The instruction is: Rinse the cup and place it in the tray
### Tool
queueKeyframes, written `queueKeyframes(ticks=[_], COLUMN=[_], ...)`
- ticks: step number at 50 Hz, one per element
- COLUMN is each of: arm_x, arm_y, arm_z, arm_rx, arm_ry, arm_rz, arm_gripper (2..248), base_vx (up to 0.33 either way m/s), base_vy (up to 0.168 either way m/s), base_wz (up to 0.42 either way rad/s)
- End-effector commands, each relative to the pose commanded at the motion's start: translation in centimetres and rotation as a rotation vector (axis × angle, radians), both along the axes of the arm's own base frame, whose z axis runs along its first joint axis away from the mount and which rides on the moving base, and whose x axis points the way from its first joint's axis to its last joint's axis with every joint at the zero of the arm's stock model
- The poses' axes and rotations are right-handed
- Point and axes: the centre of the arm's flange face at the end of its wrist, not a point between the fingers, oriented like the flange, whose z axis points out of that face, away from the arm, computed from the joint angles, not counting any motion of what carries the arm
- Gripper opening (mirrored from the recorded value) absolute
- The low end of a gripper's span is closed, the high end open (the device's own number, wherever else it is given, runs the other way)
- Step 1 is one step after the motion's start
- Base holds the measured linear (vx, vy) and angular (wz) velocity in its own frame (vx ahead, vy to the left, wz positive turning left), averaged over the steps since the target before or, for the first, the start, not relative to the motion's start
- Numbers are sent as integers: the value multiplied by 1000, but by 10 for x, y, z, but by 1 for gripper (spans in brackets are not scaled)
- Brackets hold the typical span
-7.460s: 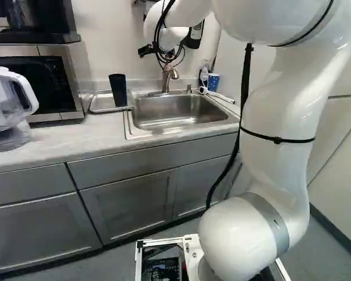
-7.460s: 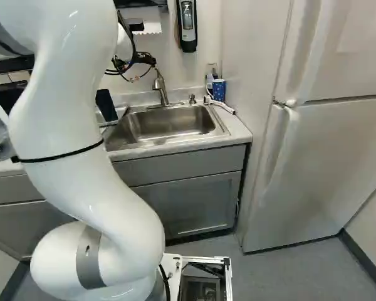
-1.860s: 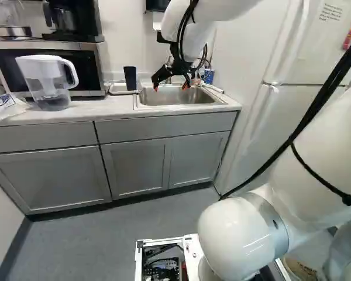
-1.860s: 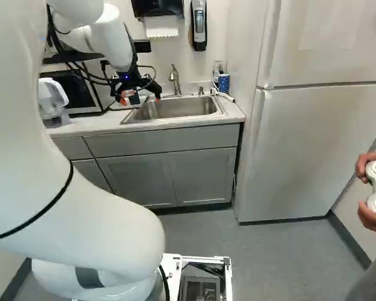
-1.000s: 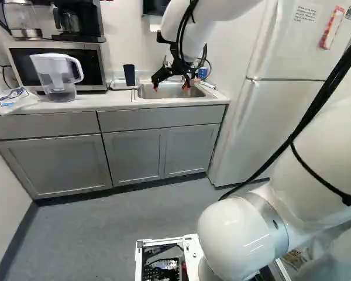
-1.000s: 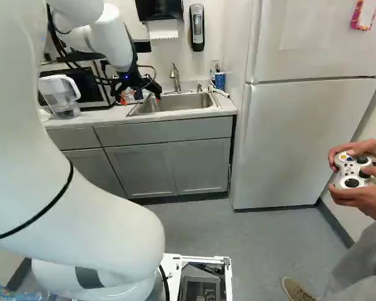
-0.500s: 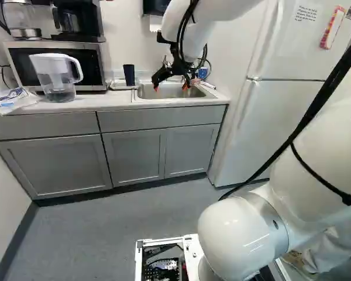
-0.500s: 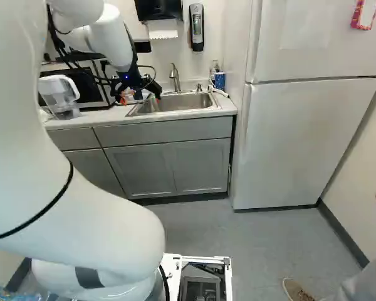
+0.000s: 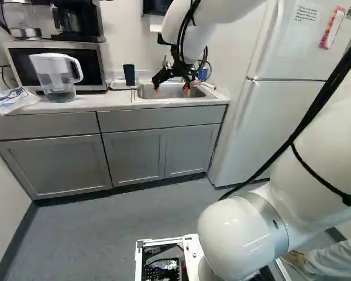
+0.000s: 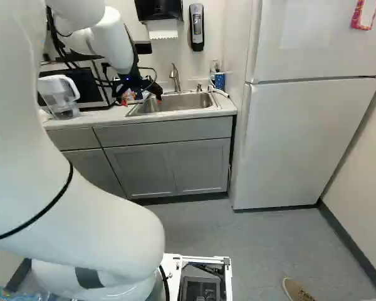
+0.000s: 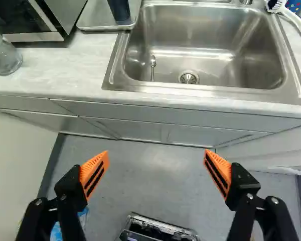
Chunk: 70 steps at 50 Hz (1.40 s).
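My gripper hangs in front of the sink in the left base view. In the wrist view the gripper stands wide open, nothing between its fingers, with the floor showing beyond. The steel sink lies ahead of it. A dark cup stands upright on the metal tray beside the sink, clear of the fingers. A blue patterned cup stands at the sink's back corner, beside a white-handled brush.
The faucet rises behind the sink. A water pitcher and a microwave stand on the counter. A fridge borders the counter. A person's shoe is on the floor near the base.
Since the earliest frames the base has moved back and turned, and the arm has reached out, bringing the gripper lower before the sink. Over the last second both have barely moved.
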Motion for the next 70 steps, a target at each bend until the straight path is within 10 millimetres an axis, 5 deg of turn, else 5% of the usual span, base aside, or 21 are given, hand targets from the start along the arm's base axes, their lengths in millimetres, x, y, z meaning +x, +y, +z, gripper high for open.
queueKeyframes(ticks=[34,70], arm_x=[-5,-28], arm_y=[-13,-38], arm_z=[-40,-112], arm_rx=[1,2], arm_ry=[-68,-199], arm_rz=[-42,-111], arm_gripper=[247,247], base_vx=[0,0], base_vy=[0,0], base_wz=[0,0])
